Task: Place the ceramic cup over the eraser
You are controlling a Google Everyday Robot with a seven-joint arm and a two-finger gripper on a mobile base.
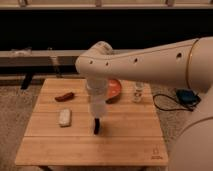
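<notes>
The ceramic cup point(97, 106) is pale and tall and hangs just above the wooden table point(127, 142). My gripper point(97, 94) is shut on it from above, at the end of the big white arm that reaches in from the right. The eraser point(96, 127), a small narrow black block, lies on the table right under the cup. Its top end is hidden behind the cup's lower edge. I cannot tell whether cup and eraser touch.
An orange-red bowl point(115, 89) sits behind the cup, and a small clear glass jar point(137, 92) to its right. A dark red chili-shaped item point(64, 96) and a whitish pad point(64, 117) lie on the left. A blue object with a cable point(187, 96) lies on the floor.
</notes>
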